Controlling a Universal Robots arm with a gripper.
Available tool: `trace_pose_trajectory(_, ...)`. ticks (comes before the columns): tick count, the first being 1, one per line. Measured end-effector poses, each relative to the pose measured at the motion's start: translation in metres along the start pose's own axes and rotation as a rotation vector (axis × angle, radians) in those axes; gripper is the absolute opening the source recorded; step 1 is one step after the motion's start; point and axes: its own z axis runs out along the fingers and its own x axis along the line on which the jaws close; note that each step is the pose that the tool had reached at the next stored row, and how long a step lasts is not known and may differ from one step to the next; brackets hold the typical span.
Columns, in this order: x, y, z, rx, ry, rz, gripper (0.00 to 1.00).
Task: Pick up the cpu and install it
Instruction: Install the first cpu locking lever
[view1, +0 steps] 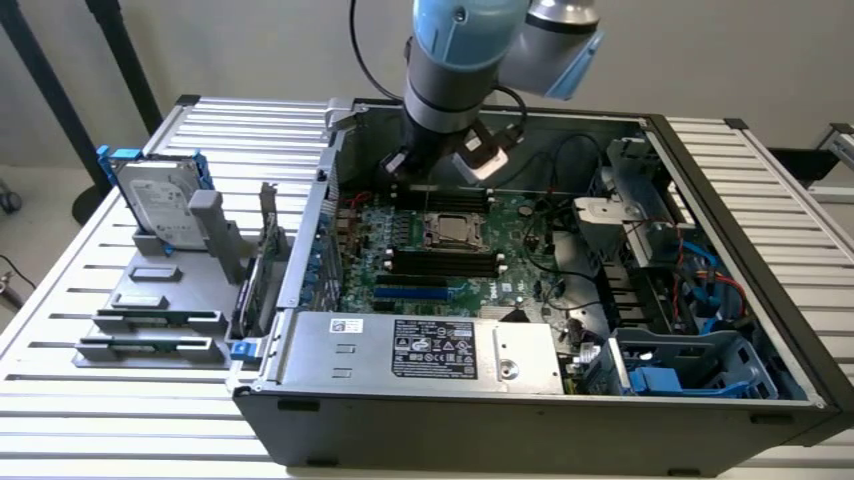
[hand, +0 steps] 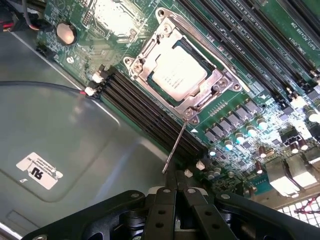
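The cpu (view1: 454, 229), a small square chip with a shiny silver top, lies flat inside its metal socket frame on the green motherboard (view1: 514, 255). In the wrist view the cpu (hand: 179, 70) sits framed by the socket bracket, and a thin metal lever (hand: 174, 150) runs from the socket's corner toward my fingers. My gripper (view1: 434, 180) hangs just above the board at the far side of the socket. Its fingers (hand: 176, 192) are shut together with nothing between them, close to the lever's free end.
The open computer case (view1: 534, 400) surrounds the board; its power supply (view1: 427, 345) lies at the near side, cables and a drive cage (view1: 681, 365) on the exterior view's right. A hard drive in a blue bracket (view1: 160, 205) stands on a grey fixture outside the case.
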Motion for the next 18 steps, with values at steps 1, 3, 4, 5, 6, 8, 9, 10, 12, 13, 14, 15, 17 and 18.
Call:
trace_pose_trajectory(1, 0.001, 0.0013, 0.0003, -0.0010, 0.0013, -0.001, 0.11)
trace_pose_trajectory(3, 0.004, 0.0043, 0.0008, -0.0029, 0.0039, -0.003, 0.11)
trace_pose_trajectory(4, 0.006, 0.0060, 0.0011, -0.0040, 0.0052, -0.004, 0.11)
trace_pose_trajectory(5, 0.007, 0.0073, 0.0016, -0.0053, 0.0068, -0.005, 0.11)
trace_pose_trajectory(6, 0.007, 0.0079, 0.0024, -0.0063, 0.0083, -0.006, 0.11)
trace_pose_trajectory(8, 0.006, 0.0087, 0.0041, -0.0093, 0.0113, -0.008, 0.11)
trace_pose_trajectory(9, 0.006, 0.0091, 0.0051, -0.0124, 0.0149, -0.011, 0.11)
trace_pose_trajectory(10, 0.006, 0.0097, 0.0062, -0.0151, 0.0176, -0.013, 0.11)
trace_pose_trajectory(12, 0.005, 0.0106, 0.0082, -0.0209, 0.0211, -0.017, 0.11)
trace_pose_trajectory(13, 0.005, 0.0111, 0.0092, -0.0250, 0.0211, -0.018, 0.11)
trace_pose_trajectory(14, 0.004, 0.0113, 0.0098, -0.0300, 0.0187, -0.019, 0.11)
trace_pose_trajectory(15, 0.004, 0.0115, 0.0104, -0.0367, 0.0149, -0.019, 0.11)
trace_pose_trajectory(17, 0.004, 0.0114, 0.0120, -0.0500, 0.0073, -0.022, 0.11)
trace_pose_trajectory(18, 0.005, 0.0111, 0.0129, -0.0559, 0.0040, -0.025, 0.11)
